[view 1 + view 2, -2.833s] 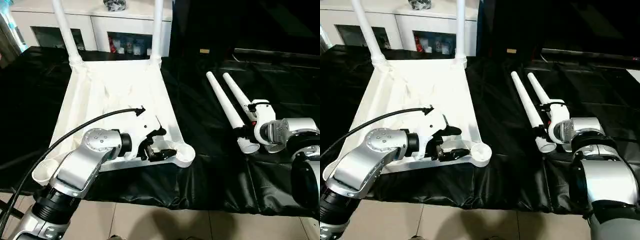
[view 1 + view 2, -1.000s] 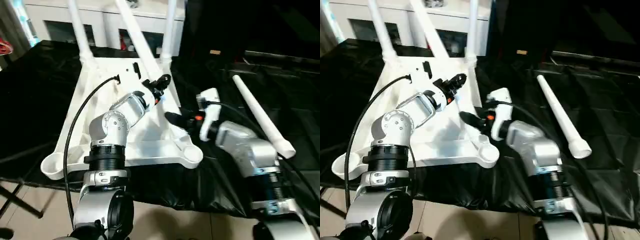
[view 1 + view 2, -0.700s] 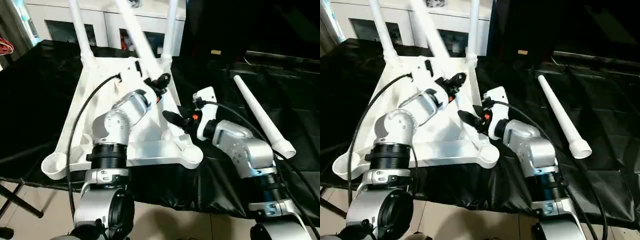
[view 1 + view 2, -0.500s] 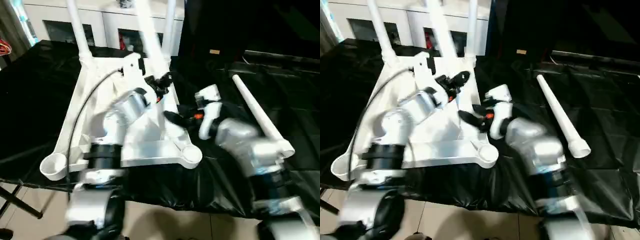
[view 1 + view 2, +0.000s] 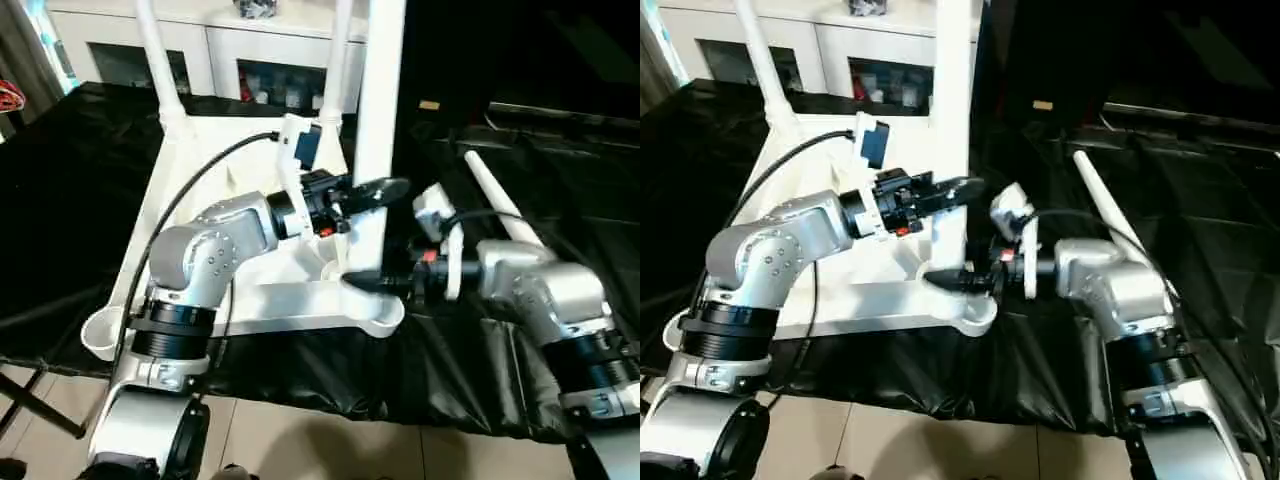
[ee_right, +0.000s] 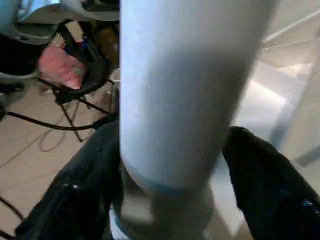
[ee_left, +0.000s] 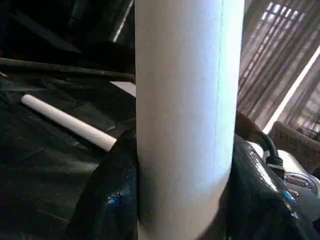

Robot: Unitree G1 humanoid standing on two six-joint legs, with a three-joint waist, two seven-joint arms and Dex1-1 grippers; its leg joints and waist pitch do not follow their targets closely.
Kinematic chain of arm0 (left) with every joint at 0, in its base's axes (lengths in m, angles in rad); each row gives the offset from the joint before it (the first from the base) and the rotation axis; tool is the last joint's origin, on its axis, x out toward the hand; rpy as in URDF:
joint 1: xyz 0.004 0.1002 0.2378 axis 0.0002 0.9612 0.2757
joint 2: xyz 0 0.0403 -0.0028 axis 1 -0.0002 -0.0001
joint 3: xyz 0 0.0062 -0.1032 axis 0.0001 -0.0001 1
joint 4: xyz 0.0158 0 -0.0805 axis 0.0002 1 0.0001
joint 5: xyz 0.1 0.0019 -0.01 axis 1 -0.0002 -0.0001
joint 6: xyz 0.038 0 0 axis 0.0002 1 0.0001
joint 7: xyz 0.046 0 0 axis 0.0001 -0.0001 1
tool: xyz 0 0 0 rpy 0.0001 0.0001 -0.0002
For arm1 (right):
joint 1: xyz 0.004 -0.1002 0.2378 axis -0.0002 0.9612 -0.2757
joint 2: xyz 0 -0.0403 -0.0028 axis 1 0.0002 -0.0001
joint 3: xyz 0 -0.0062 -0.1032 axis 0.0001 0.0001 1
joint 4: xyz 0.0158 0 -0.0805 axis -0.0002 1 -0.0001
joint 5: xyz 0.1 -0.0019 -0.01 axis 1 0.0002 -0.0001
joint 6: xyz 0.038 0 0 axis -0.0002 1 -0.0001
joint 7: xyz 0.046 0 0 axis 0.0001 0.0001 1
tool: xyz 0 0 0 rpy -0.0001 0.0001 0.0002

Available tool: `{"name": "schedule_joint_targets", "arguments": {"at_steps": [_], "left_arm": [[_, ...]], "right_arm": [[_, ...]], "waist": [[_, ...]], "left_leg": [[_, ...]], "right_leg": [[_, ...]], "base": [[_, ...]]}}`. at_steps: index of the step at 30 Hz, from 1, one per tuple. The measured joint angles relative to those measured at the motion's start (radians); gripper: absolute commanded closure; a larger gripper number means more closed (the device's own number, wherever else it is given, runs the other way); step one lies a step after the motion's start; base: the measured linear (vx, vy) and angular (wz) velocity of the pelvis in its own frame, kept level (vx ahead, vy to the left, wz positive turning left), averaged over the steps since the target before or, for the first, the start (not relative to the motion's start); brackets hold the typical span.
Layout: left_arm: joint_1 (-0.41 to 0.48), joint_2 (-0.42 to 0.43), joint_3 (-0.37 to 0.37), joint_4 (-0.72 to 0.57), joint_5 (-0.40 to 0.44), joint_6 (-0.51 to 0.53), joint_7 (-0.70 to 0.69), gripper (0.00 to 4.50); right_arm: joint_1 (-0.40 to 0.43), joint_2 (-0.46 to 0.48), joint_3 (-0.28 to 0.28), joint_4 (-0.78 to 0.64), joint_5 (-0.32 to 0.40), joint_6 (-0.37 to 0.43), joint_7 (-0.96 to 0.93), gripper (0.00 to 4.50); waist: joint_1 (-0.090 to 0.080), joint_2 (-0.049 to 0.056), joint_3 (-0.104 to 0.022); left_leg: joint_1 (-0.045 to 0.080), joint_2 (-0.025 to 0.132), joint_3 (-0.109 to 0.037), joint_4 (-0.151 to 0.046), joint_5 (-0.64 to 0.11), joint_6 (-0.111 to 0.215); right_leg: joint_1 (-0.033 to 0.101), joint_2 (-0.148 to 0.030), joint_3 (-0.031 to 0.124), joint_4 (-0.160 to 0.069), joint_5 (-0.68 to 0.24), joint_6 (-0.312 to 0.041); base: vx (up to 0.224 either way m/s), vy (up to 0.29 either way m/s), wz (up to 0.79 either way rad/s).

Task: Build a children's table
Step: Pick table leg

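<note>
Now the third long white tapered tube leg (image 5: 378, 130) is standing nearly upright, its long axis running straight down toward the near right round corner socket (image 5: 381, 310) of the upturned white ribbed plastic tabletop (image 5: 200, 200). Both grippers are clasping it: the left gripper (image 5: 372, 192) higher up the tube, the right gripper (image 5: 365, 282) just above that socket and therefore nearer the joint, so seating looks like a downward push along the leg.

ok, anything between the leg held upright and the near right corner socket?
Nothing visible. The upright leg has its bottom end right above the corner socket. The left claw grips it higher up; the right claw is at its lower end, beside the path, not under it. Whether it is seated, I cannot tell.
</note>
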Motion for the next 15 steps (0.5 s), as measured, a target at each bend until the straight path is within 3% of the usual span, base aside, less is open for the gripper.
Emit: {"name": "schedule_joint_targets", "arguments": {"at_steps": [10,12,15], "left_arm": [[0.005,0.007,-0.002,-0.001,-0.006,0.003,-0.018,2.62],[0.005,0.007,0.002,-0.001,-0.007,0.007,-0.012,2.06],[0.004,-0.027,0.026,0.005,-0.005,0.001,0.06,1.82]], "right_arm": [[-0.001,0.008,-0.001,0.001,0.018,0.018,0.006,2.4],[-0.001,0.016,-0.004,0.001,0.019,0.019,-0.006,2.45],[0.008,0.06,-0.024,-0.013,0.005,0.013,-0.103,2.51]], "waist": [[0.002,0.0,0.0],[0.001,0.0,0.0],[0.001,0.0,0.0]], "left_leg": [[0.0,0.0,0.0,0.0,0.0,0.0],[0.0,0.0,0.0,0.0,0.0,0.0],[0.0,0.0,0.0,0.0,0.0,0.0]], "right_leg": [[0.0,0.0,0.0,0.0,0.0,0.0],[0.0,0.0,0.0,0.0,0.0,0.0],[0.0,0.0,0.0,0.0,0.0,0.0]], "base": [[0.0,0.0,0.0],[0.0,0.0,0.0],[0.0,0.0,0.0]]}}
